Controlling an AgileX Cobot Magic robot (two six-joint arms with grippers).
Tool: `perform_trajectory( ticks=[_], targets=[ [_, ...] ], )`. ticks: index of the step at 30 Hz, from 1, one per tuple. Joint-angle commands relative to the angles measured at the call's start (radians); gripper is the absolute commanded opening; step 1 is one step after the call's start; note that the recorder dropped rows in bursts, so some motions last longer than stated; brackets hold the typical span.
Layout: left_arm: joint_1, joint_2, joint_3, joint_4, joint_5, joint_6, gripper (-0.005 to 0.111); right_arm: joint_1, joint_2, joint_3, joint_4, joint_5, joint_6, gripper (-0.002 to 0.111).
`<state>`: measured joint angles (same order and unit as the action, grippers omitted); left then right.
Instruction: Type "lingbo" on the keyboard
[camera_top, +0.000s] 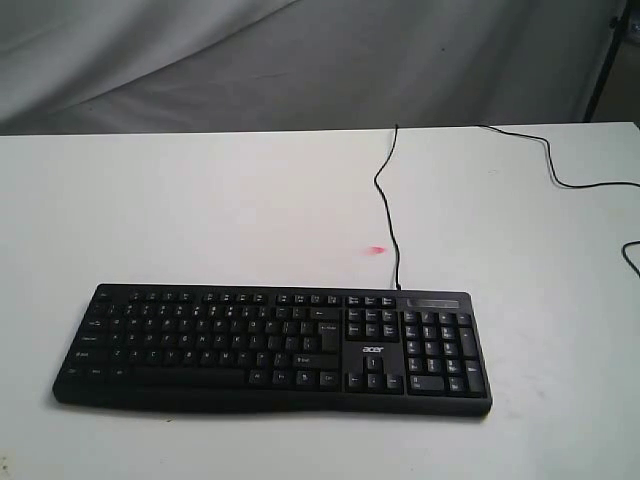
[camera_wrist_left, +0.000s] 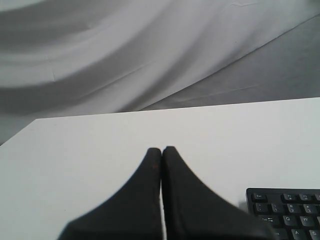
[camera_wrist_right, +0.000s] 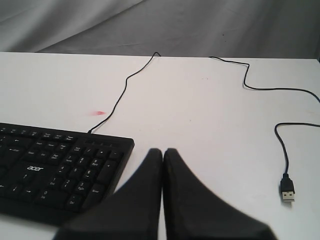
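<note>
1. Shows, in the exterior view, a wide black keyboard (camera_top: 272, 345) lying flat on a white tabletop (camera_top: 200, 210), toward the near edge and a little left of the middle, with its long side running across the view.
2. Places the number pad (camera_top: 440, 350) at the keyboard's right end, with a white "acer" logo (camera_top: 372, 348) just left of it.
3. Traces a thin black cable (camera_top: 385, 200) from the keyboard's back edge, just above the number pad, winding away to the far edge of the tabletop.
4. Picks up more black cable curling over the right side of the tabletop and ending in a USB plug (camera_wrist_right: 287, 189), which lies loose on the bare surface, well apart from the keyboard.
5. Marks a small red spot (camera_top: 377, 251) on the tabletop just beside the cable, near the keyboard's back edge.
6. Finds the left pincer (camera_wrist_left: 161, 150) with its two black fingers pressed together tip to tip and nothing between them, held well above the tabletop, nearer than the keyboard and out of the exterior view, clear of the keys.
7. Finds the right pincer (camera_wrist_right: 163, 151) pressed together the same way and holding nothing, also well above the tabletop and out of the exterior view, nearer than the keyboard and the USB plug and touching neither.
8. Has both pincers' tips hanging clear of the tabletop.
9. Ends, beyond the far edge, in a creased grey cloth (camera_top: 300, 60).
</note>
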<state>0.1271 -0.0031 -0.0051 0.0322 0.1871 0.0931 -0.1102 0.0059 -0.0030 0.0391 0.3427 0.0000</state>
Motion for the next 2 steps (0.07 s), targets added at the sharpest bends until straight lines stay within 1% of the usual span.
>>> perform_trajectory(
  ticks=[1, 2],
  targets=[
    [-0.004, 0.003, 0.005, -0.001, -0.006, -0.003, 0.001, -0.009, -0.006, 0.003, -0.007, -0.001, 0.000, 0.000],
    [-0.004, 0.003, 0.005, -0.001, -0.006, -0.003, 0.001, -0.009, -0.006, 0.003, -0.007, -0.001, 0.000, 0.000]
  ],
)
